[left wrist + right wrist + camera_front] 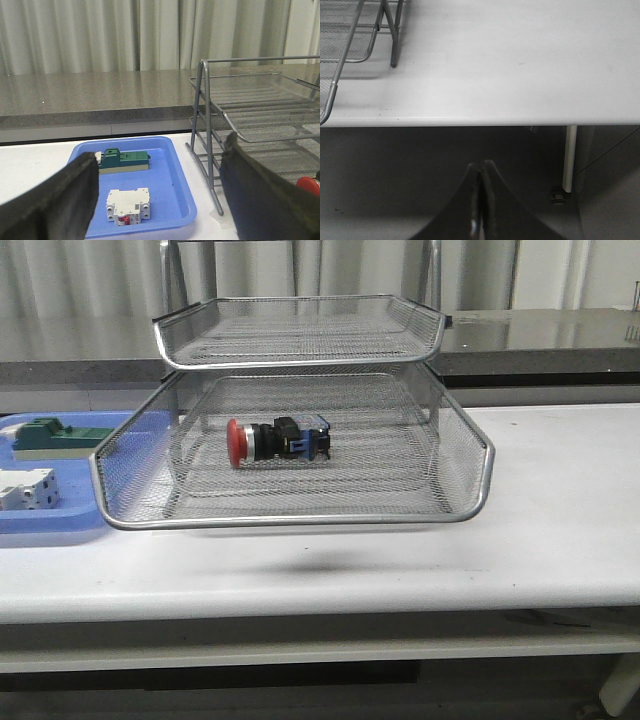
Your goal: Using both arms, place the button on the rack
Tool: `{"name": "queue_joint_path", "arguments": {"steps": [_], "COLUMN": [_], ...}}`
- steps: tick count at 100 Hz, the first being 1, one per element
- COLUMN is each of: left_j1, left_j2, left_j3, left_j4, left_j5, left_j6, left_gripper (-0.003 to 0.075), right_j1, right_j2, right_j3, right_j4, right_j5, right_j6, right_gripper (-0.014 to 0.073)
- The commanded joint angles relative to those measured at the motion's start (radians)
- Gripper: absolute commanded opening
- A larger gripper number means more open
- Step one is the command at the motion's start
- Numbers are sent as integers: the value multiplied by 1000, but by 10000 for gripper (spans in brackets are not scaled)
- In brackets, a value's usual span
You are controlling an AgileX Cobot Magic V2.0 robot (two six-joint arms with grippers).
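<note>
Left gripper (157, 195) spread wide with nothing in it, right gripper (481, 200) pressed closed on nothing; the button (278, 440) lies in the rack (300, 515).

From the front we see the button on its side on the mesh of the pulled-out lower tray, red head toward the left, blue block toward the right, under the tier above it. No arm shows in that view. Our left wrist camera looks between its two parted fingers (55, 200) at a blue tray (180, 200) holding a green block (124, 161) and a white breaker (128, 206), with the rack's frame just beside the tray and a bit of the button's red head at the edge. Our right wrist camera shows its fingertips (475, 195) meeting, off the front edge of the white table (520, 75), a corner of the rack at one side.
</note>
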State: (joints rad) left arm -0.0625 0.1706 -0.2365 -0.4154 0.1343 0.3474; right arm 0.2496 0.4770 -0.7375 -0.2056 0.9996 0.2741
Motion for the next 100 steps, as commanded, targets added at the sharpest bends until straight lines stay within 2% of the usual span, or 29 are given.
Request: {"name": "queue_joint_path", "arguments": {"steps": [1,7,16,38,51,100], "left_j1": [4,4,4,4,4,4], "left_j2": [10,10,10,10,10,10], "left_j3": [-25,-25,-25,-25,-25,-25], "left_j4": [-16,-16,-16,-16,-16,-16], "left_j5": [-87,-87,-87,-87,-87,-87], "left_j6": [-9,-9,-9,-9,-9,-9], "left_gripper": [491,486,428,125,-20,-20], "right_j1": [-5,-5,-5,-5,-5,-5], "right_j2": [7,7,7,7,7,9], "right_j3": [-32,-32,-32,-32,-32,-32], "right_j4": [-29,-29,-29,-29,-29,-17], "right_j5": [-58,-58,-58,-58,-58,-69], "right_j6": [-2,-2,-2,-2,-2,-2], "right_gripper": [-67,-67,-67,-67,-67,-67]}}
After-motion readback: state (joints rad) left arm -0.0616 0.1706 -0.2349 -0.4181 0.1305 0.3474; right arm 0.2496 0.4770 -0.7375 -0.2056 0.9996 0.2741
